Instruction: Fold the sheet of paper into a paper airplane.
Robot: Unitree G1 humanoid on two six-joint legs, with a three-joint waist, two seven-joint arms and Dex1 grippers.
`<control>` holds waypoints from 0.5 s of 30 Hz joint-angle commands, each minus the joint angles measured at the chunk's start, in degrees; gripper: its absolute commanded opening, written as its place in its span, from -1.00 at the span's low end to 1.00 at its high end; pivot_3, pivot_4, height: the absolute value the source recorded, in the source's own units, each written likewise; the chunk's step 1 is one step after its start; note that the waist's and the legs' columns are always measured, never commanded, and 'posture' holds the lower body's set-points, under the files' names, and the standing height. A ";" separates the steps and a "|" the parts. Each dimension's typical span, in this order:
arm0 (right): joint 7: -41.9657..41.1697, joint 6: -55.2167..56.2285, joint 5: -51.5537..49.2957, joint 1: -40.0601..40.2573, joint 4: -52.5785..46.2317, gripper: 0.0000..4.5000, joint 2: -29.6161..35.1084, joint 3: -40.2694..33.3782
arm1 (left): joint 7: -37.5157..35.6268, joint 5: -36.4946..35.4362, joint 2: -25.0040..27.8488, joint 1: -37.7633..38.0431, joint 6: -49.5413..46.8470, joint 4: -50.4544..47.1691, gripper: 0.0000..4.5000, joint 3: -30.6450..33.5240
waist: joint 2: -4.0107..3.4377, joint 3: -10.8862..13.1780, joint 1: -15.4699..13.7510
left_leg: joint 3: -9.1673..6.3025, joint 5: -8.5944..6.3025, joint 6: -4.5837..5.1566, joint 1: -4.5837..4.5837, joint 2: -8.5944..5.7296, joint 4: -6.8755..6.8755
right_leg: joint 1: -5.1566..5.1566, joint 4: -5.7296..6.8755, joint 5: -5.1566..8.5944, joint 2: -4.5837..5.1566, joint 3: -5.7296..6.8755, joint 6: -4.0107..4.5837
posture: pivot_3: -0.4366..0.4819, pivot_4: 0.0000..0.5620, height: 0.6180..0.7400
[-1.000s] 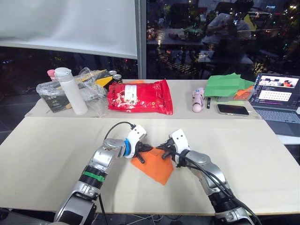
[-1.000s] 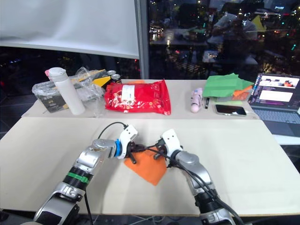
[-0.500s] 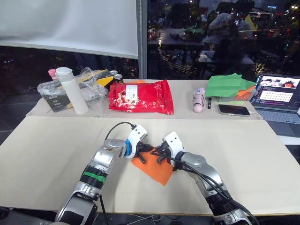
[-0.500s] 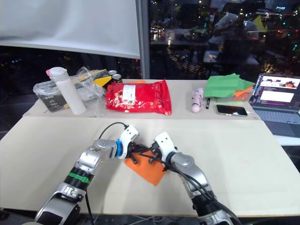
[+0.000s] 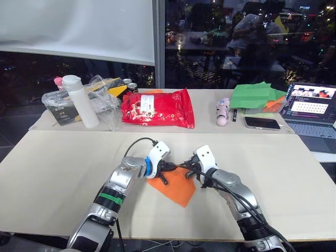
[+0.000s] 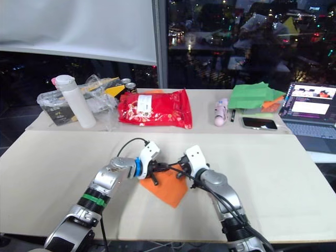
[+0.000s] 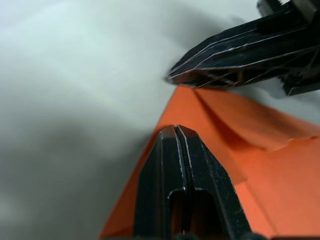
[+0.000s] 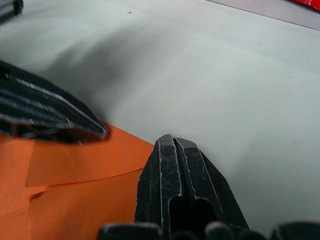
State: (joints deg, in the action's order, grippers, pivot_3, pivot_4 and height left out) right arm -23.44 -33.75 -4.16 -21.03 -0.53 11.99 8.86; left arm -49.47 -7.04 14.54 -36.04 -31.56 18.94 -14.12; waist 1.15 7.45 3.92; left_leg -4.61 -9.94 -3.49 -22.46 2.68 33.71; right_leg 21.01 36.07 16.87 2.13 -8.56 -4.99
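In the head views, the sheet of paper [image 5: 175, 184] lies on the beige table [image 5: 58, 173], in front of the red snack bag [image 5: 157, 108] and well apart from it, as a creased orange wedge with its point toward the robot. The left gripper [image 5: 165, 169] and the right gripper [image 5: 189, 169] meet at the edge of the paper nearest the snack bag, very close to each other. Compared with half a second ago, the left gripper has come further in over the paper, and the right gripper has shifted a little away from the left one along the same edge; the paper itself has hardly moved. In the left wrist view, the left gripper's fingers [image 7: 176, 165] are pressed together, with their tips over the orange paper near a raised fold, and the other gripper's finger [image 7: 240, 55] lies just beyond the corner. In the right wrist view, the right fingers [image 8: 175, 170] are also pressed together at the paper's edge, where a folded flap [image 8: 80, 160] lies. I judge that they are flattening a crease, so the airplane is only partly made.
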 commanded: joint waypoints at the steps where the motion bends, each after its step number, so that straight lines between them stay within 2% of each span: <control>1: 0.42 0.77 -0.18 0.40 -0.89 -1.00 -0.52 0.04 | -0.50 -0.28 -0.18 -1.34 -0.32 -0.37 -0.99 -0.32 | 0.00 0.00 0.06 | 0.00 0.00 0.00 0.00 0.00 0.00 | 0.00 0.00 0.00 0.00 0.00 0.00 | -0.05 -0.47 0.66; 7: -0.63 -1.18 0.36 0.08 -5.94 -1.00 2.49 -0.36 | -0.17 1.46 0.82 -1.46 0.96 2.74 -0.99 -1.08 | -0.02 0.01 -0.01 | 0.00 0.00 0.00 0.00 0.00 0.01 | 0.00 0.00 0.00 0.00 0.00 0.00 | -0.05 -0.47 0.66; 15: -7.39 -10.83 2.51 4.14 -18.70 -1.00 17.43 3.54 | -0.41 1.22 0.38 -3.11 2.90 6.45 -0.99 -0.68 | -0.02 0.01 -0.16 | 0.00 -0.02 0.04 -0.04 -0.01 0.02 | 0.01 -0.08 0.02 0.00 0.00 -0.02 | -0.05 -0.47 0.66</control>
State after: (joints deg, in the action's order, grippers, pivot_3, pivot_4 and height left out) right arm -29.05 -42.62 -1.32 -17.05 -15.34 28.30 11.45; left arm -50.21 -6.72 14.97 -38.61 -28.68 23.84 -14.55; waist 1.13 7.46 3.76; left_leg -4.61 -9.98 -3.44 -22.51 2.67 33.73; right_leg 21.02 35.99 16.89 2.13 -8.56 -5.01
